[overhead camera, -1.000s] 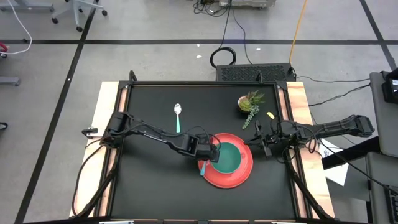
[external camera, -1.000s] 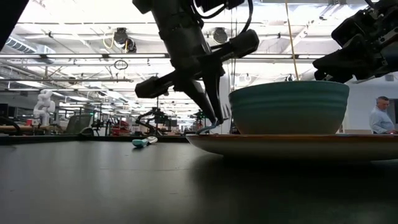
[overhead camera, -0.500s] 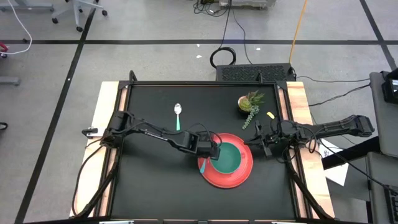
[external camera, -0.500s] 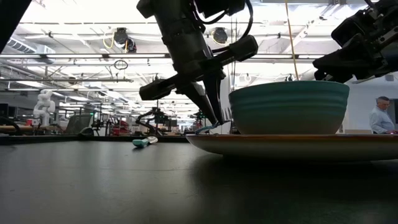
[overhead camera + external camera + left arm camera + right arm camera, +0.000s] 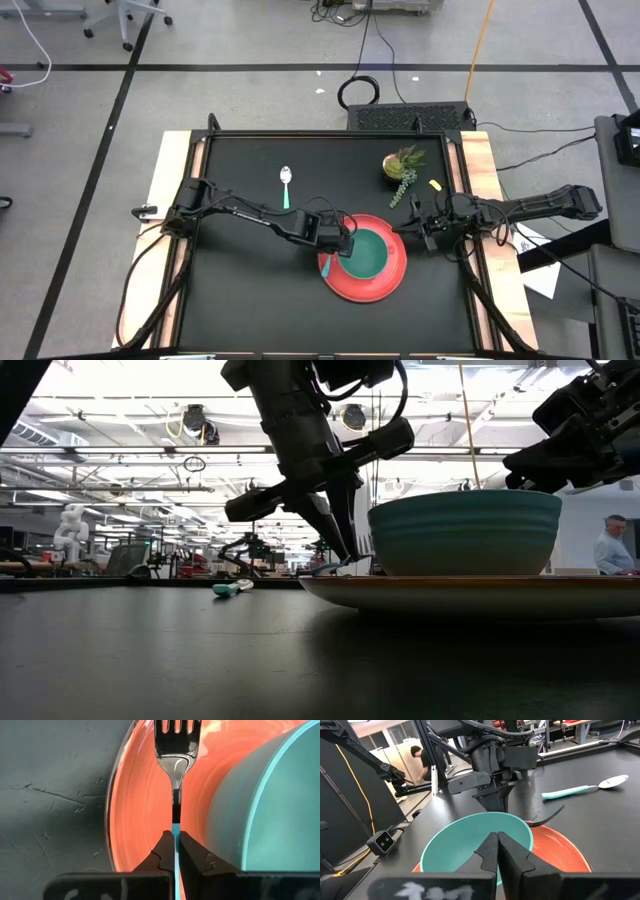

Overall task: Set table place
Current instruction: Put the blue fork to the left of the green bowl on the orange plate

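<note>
**Fork held over the plate's rim beside the bowl**

The large rectangular counter (image 5: 250, 290) with a matte black top and pale wood side strips fills the centre of the high view. A round red plate (image 5: 388, 285) lies right of centre in that frame, with a smaller teal bowl (image 5: 368, 254) standing on it.

The left hand (image 5: 343, 247) sits at the plate's left edge, just beside the bowl. Its fingers (image 5: 161, 852) are pinched tight on the teal handle of a metal fork (image 5: 176, 750), whose tines point out over the plate's red rim toward the top of the left wrist frame; the bowl's wall fills the right of that frame. In the low view the left hand (image 5: 340, 555) points down just left of the bowl (image 5: 465, 532).

The right hand (image 5: 421, 230) hangs at the plate's right edge, its fingers (image 5: 490, 852) pressed together on nothing, aimed over the bowl (image 5: 465, 840).

A teal-handled metal spoon (image 5: 286, 186) lies on the counter in the upper middle of the high frame, well apart from the plate. A small green potted plant (image 5: 402, 164) stands toward the upper right.
</note>
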